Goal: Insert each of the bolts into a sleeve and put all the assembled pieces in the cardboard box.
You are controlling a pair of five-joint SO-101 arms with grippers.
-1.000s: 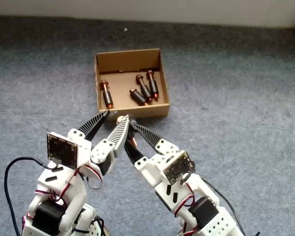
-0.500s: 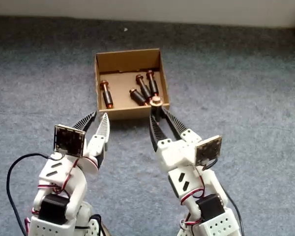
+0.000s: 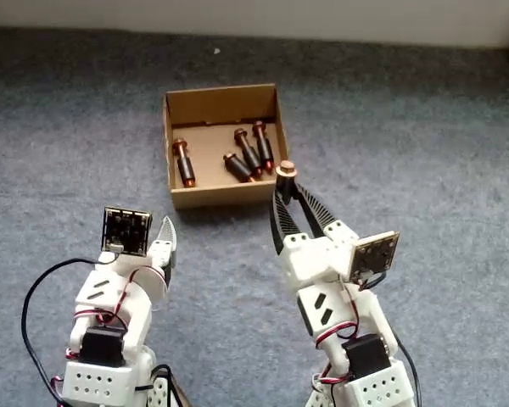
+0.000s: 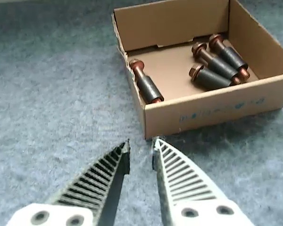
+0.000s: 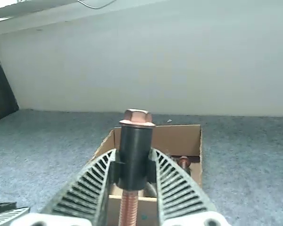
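My right gripper is shut on an assembled piece: a black sleeve with a copper bolt through it, held upright with the bolt's head up. It hangs just off the front right corner of the cardboard box. Several assembled pieces lie on the box floor: one at the left, the others together at the right. My left gripper sits nearer the arm bases, in front of the box's left front corner. Its fingers stand narrowly open with nothing between them.
Grey carpet covers the whole floor around the box. A pale wall rises behind the box. A black cable loops beside the left arm's base.
The two grippers, together in front of the box a second ago, have parted. The right one carried the assembled piece rightwards to the box's front right corner. The left one drew back and narrowed.
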